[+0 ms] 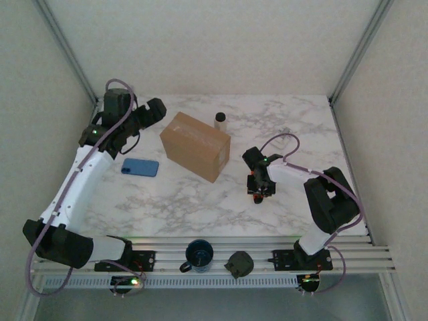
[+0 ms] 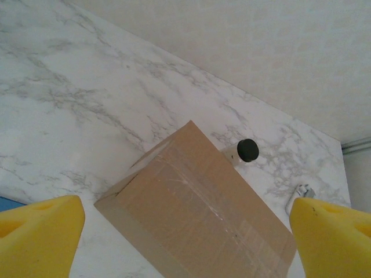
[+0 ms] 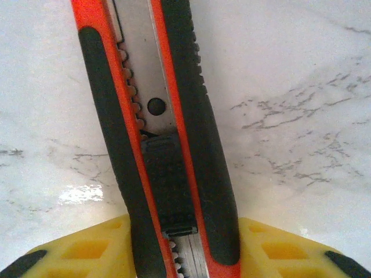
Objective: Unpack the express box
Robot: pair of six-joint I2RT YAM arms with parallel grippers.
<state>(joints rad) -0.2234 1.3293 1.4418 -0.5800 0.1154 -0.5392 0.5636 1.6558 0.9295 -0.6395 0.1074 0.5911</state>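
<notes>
The express box [image 1: 195, 146] is a plain brown carton, taped shut, lying skewed in the middle of the marble table [image 1: 301, 120]. In the left wrist view the express box [image 2: 197, 214] lies below and between the yellow fingers [image 2: 40, 234]. My left gripper [image 1: 155, 110] hovers open above the box's far left side. An orange and black utility knife [image 3: 156, 116] lies on the table to the right of the box. My right gripper [image 1: 261, 187] is down on it, with its yellow pads [image 3: 87, 249] pressed against both sides of the handle.
A blue phone [image 1: 140, 167] lies left of the box. A small bottle with a black cap [image 1: 220, 120] stands just behind it. A dark mug [image 1: 198, 254] and a dark round object [image 1: 239, 263] sit on the near rail. Enclosure walls close both sides.
</notes>
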